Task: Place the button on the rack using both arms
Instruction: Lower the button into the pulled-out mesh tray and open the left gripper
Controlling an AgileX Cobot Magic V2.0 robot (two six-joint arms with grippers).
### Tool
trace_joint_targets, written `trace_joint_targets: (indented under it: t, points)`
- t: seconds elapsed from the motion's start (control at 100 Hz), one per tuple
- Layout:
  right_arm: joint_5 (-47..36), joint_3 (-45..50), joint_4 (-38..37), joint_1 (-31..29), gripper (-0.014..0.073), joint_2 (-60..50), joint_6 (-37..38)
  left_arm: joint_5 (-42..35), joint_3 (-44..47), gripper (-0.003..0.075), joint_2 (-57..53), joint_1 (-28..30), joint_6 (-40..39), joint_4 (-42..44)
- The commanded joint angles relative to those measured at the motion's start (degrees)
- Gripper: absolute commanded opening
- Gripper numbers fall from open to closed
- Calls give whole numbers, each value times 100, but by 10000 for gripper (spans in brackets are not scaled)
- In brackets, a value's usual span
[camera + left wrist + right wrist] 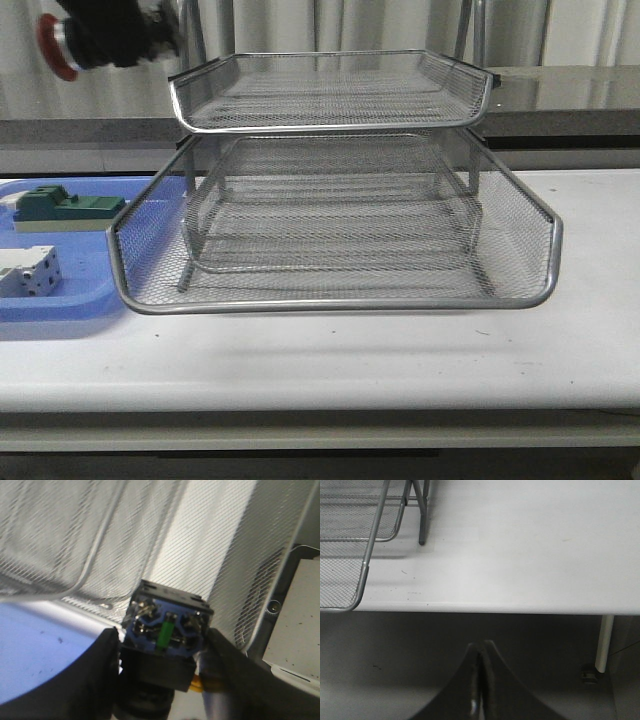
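Standing wide on the white table (400, 360), the wire rack (340, 250) beside the blue tray (60, 305), with the left gripper (162, 652) up at its top-left corner clamped on the button (165, 625) (red cap outward), the right gripper (480, 680) pressed together off the table edge.

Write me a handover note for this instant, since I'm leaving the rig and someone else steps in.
Left gripper: shut on the button, held in the air at the upper left of the front view, beside the rack's top tier, red cap pointing left.
Right gripper: shut, empty, off the table's front edge, away from the rack.
Blue tray: holds the green block and white terminal block.
Done: button picked up and lifted.
Left: carry it over a tier, set it down, release. No button on the rack yet.
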Motion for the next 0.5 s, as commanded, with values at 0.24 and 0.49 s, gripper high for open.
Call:
trace_joint_targets:
  t: [0.24, 0.49]
  points:
    - [-305, -178, -40, -9, -68, 23, -20, -1158, -116, 59, 556, -1172, -60, -203]
    - [-305, -178, -40, -9, -68, 23, -20, -1514, -197, 71, 1195, -1413, -60, -170]
